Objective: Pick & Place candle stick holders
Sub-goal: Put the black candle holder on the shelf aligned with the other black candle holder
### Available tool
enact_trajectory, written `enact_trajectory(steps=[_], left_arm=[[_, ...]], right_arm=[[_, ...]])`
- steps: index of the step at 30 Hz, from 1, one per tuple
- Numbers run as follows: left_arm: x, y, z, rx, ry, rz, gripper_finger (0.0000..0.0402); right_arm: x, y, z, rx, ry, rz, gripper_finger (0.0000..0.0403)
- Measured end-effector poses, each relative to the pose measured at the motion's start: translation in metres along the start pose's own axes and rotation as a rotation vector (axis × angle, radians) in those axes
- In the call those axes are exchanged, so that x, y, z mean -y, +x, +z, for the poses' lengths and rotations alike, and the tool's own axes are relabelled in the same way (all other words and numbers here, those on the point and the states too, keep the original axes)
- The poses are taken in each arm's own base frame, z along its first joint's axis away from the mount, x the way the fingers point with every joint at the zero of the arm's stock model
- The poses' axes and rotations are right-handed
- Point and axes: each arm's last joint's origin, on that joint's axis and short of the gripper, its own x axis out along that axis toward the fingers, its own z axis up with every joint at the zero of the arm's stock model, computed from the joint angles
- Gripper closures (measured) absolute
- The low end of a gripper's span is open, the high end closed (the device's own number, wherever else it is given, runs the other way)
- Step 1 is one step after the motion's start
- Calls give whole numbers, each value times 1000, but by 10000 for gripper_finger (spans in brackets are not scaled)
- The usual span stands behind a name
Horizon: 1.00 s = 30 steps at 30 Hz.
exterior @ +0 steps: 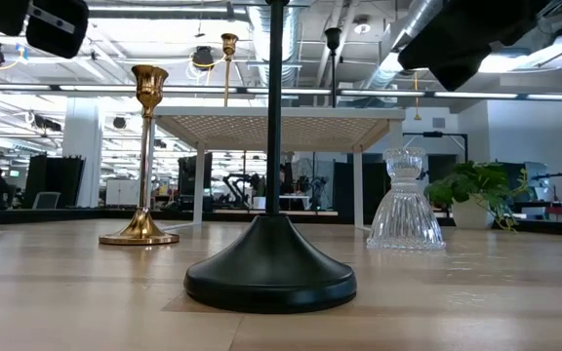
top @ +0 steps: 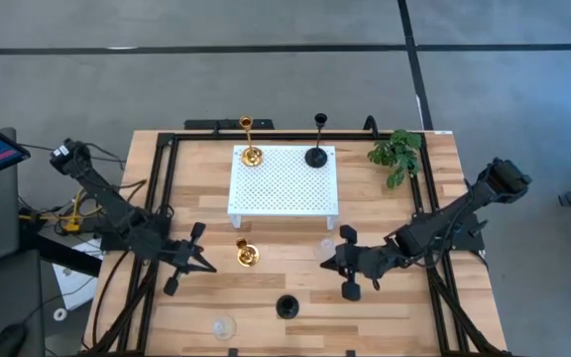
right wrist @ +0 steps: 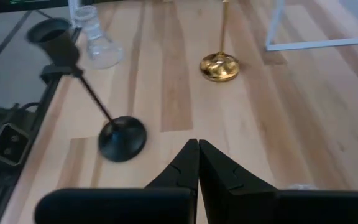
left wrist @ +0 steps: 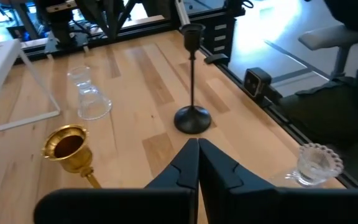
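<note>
you have six holders: two gold, two black, two glass. nearest the front edge stand a glass one (top: 225, 326) and a black one (top: 285, 306), both well in front of your two pincers and between them. your left pincer (top: 209, 266) hangs over the table with its fingers pressed together, holding nothing; a gold holder (top: 247, 255) stands just to its right, apart from it. your right pincer (top: 341, 260) is likewise pinched shut and empty, with the second glass holder (top: 326, 248) just beside its tip; you cannot tell if they touch. beyond both pincers stands the white platform (top: 284, 183), carrying the other gold holder (top: 251, 155) at its far left corner and the other black one (top: 316, 156) at its far right. a green potted plant stands past the right pincer near the far right corner. bare wood shows on both sides of the platform and along the front corners. dark rails (top: 163, 188) run down both table sides.
</note>
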Motion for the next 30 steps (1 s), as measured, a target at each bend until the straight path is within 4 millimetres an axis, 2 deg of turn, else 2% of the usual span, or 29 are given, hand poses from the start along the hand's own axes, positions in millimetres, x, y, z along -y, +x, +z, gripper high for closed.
enact_trajectory(steps=[16,25,30], left_arm=[[1,0,2,21,-10,-5,393],[1,0,2,21,-11,-5,395],[1,0,2,20,-11,-5,393]], right_arm=[[-10,-2,-4,-94,50,207,403],[-5,0,-2,-91,54,191,403],[5,4,2,-82,78,157,403]])
